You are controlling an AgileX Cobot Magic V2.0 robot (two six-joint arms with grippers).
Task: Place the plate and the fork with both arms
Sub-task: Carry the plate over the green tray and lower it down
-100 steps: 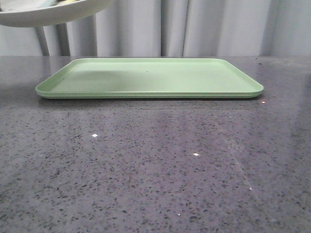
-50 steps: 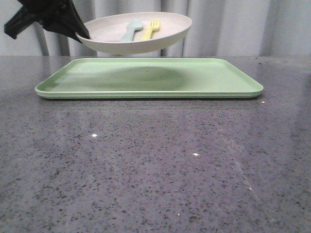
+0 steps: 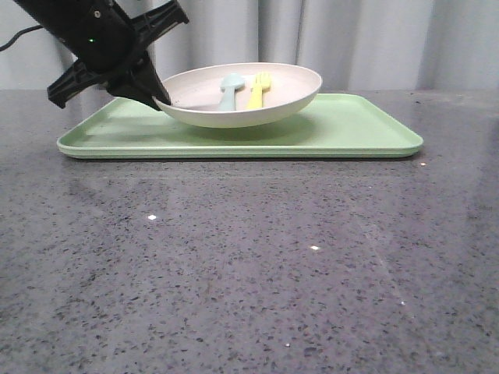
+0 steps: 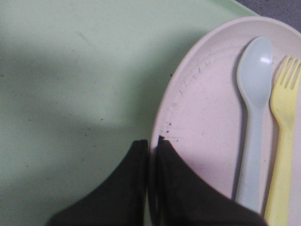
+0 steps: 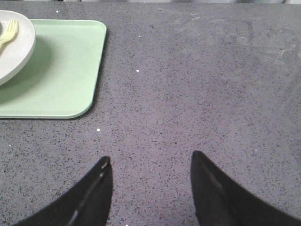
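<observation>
At the far left of the front view, the left claw (image 3: 156, 97) is closed on the rim of the plate (image 3: 265, 109) — in its wrist view one finger (image 4: 120, 188) is on the outside of the rim and the other on the inside, with almost no gap. The plate is tilted, its gripped side lower, and it sits over the left-centre part of the green tray (image 3: 366, 128); whether its underside touches the tray I cannot tell. Inside the plate lie a light blue spoon (image 3: 229, 91) and, just to the right of it, the yellow fork (image 3: 258, 89), side by side and nearly parallel, with bowl and tines pointing away from the claw. The tray rests flat on the grey speckled table (image 3: 249, 265). Further right, the right claw (image 5: 150, 181) is wide open and holds nothing — it hangs over bare table, well apart from the tray's corner.
</observation>
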